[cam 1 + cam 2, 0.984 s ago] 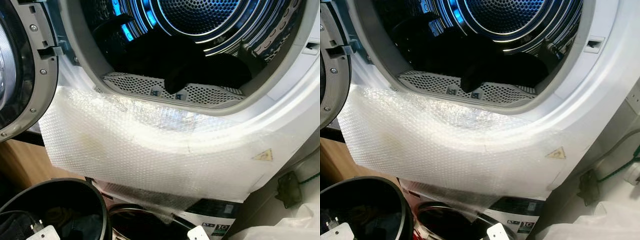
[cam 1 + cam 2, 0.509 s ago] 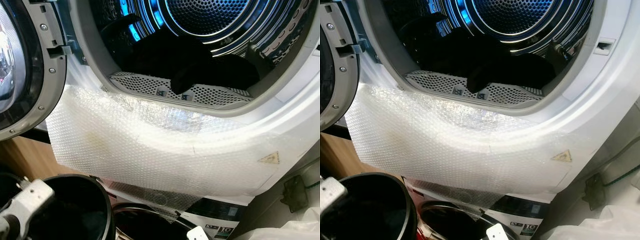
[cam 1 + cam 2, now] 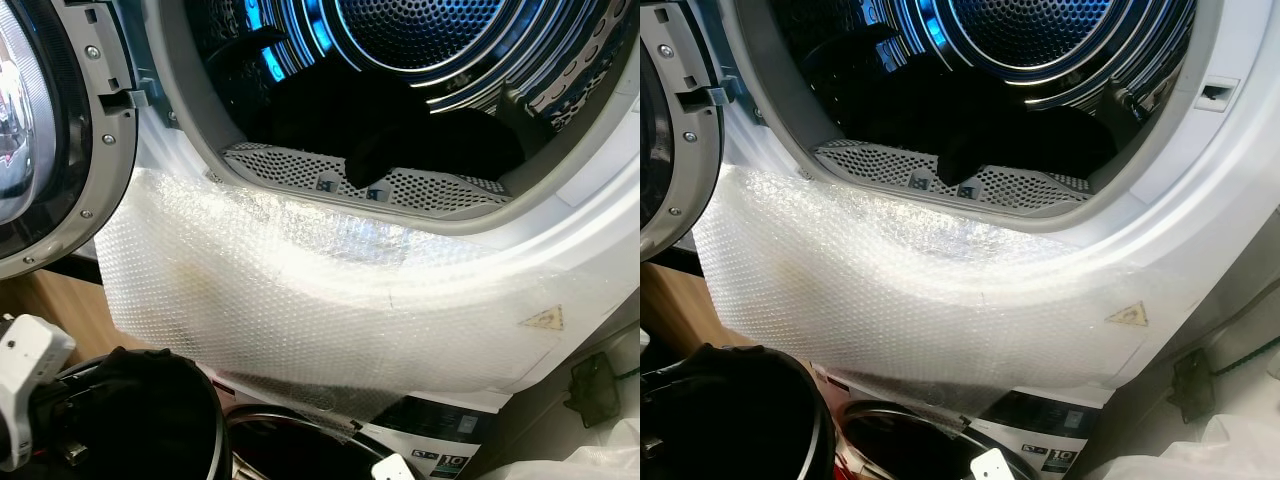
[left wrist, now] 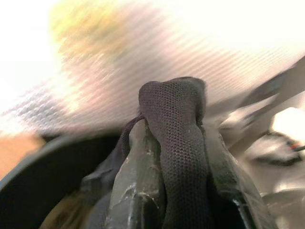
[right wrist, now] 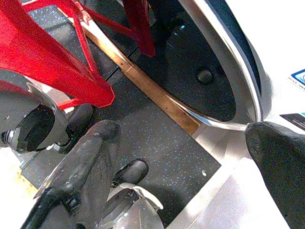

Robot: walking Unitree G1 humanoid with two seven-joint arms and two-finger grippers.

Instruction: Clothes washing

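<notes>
A sheet of bubble wrap point(image 3: 320, 300) drapes over the washing machine's front below the open drum point(image 3: 400, 100), whose door point(image 3: 50, 140) swings out to the left. Dark clothes point(image 3: 420, 140) lie inside, one fold spilling onto the perforated lip. Low at left, the left gripper point(image 4: 174, 157) is clamped on a dark mesh garment point(image 4: 178, 124) above the black basket point(image 3: 215, 440) (rim just beside the wrap's lower edge). The right gripper point(image 5: 190, 157) hangs spread apart over speckled floor point(image 5: 157, 143) near red legs point(image 5: 47, 52).
</notes>
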